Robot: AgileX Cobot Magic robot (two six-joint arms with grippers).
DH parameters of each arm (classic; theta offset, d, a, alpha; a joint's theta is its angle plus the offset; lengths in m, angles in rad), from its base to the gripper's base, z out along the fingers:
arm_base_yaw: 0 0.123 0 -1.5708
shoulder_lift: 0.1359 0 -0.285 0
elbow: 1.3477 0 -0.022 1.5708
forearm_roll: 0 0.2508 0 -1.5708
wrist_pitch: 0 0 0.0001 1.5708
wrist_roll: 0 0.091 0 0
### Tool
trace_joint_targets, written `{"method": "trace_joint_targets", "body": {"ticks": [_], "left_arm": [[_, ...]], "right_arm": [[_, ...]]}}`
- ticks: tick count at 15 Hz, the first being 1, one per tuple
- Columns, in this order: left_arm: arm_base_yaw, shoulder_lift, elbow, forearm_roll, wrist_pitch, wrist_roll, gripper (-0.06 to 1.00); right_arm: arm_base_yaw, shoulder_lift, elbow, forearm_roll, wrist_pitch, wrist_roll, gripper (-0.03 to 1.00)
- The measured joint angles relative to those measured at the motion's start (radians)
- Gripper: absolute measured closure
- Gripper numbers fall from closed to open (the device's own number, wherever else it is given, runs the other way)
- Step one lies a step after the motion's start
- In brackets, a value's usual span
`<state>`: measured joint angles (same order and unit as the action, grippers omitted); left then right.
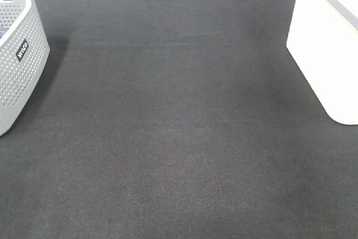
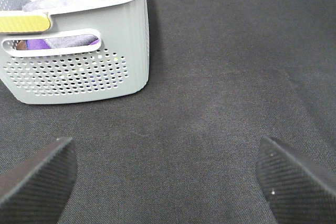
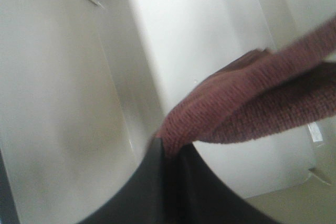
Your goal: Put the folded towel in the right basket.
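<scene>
In the right wrist view my right gripper (image 3: 167,156) is shut on a corner of the folded towel (image 3: 252,95). The reddish-brown terry cloth hangs from the dark fingers (image 3: 184,192) inside the white smooth-walled right basket (image 3: 68,103), above its floor. Its white tag is visible. In the exterior high view only the right basket's outer wall (image 1: 321,48) shows at the right edge. The towel and both grippers are out of that view. My left gripper (image 2: 165,182) is open and empty above the dark mat, with its fingertips (image 2: 37,179) spread wide apart.
A grey perforated basket (image 1: 19,60) with a black label stands at the left edge. It also shows in the left wrist view (image 2: 79,72), holding purple and grey cloth. A dark mat (image 1: 179,138) covers the table between the two baskets.
</scene>
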<state>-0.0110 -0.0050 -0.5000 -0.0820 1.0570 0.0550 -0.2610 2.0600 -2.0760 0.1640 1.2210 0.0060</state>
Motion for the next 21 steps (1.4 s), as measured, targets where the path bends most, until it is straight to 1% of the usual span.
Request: {"method": "trace_joint_targets", "body": {"ticks": [1,2,3,4,6,7,8,9,12,14,16,18,19,21], "left_arm": [[0.000,0.000,0.000,0.000,0.000,0.000,0.07],[0.000,0.000,0.000,0.000,0.000,0.000,0.07],[0.000,0.000,0.000,0.000,0.000,0.000,0.07],[0.000,0.000,0.000,0.000,0.000,0.000,0.07],[0.000,0.000,0.000,0.000,0.000,0.000,0.07],[0.000,0.000,0.000,0.000,0.000,0.000,0.07],[0.000,0.000,0.000,0.000,0.000,0.000,0.07],[0.000,0.000,0.000,0.000,0.000,0.000,0.07],[0.000,0.000,0.000,0.000,0.000,0.000,0.07],[0.000,0.000,0.000,0.000,0.000,0.000,0.07],[0.000,0.000,0.000,0.000,0.000,0.000,0.07],[0.000,0.000,0.000,0.000,0.000,0.000,0.07],[0.000,0.000,0.000,0.000,0.000,0.000,0.07],[0.000,0.000,0.000,0.000,0.000,0.000,0.07]], "right_arm": [[0.000,0.000,0.000,0.005,0.000,0.002,0.94],[0.000,0.000,0.000,0.015,0.000,0.002,0.89],[0.000,0.000,0.000,0.019,0.000,0.002,0.81],[0.000,0.000,0.000,0.025,0.000,0.003,0.70],[0.000,0.000,0.000,0.025,0.000,0.012,0.45],[0.000,0.000,0.000,0.027,0.000,0.013,0.36],[0.000,-0.002,0.000,0.032,0.000,0.016,0.31],[0.000,-0.019,0.000,0.066,0.001,0.021,0.28],[0.013,-0.078,0.000,0.168,0.001,0.007,0.27],[0.064,-0.121,0.000,0.177,0.001,-0.027,0.27],[0.134,-0.159,0.000,0.159,0.001,-0.049,0.27],[0.203,-0.212,0.016,0.100,0.002,-0.049,0.27],[0.231,-0.250,0.043,0.074,0.000,-0.049,0.27],[0.261,-0.337,0.130,0.057,0.000,-0.049,0.27]]}}
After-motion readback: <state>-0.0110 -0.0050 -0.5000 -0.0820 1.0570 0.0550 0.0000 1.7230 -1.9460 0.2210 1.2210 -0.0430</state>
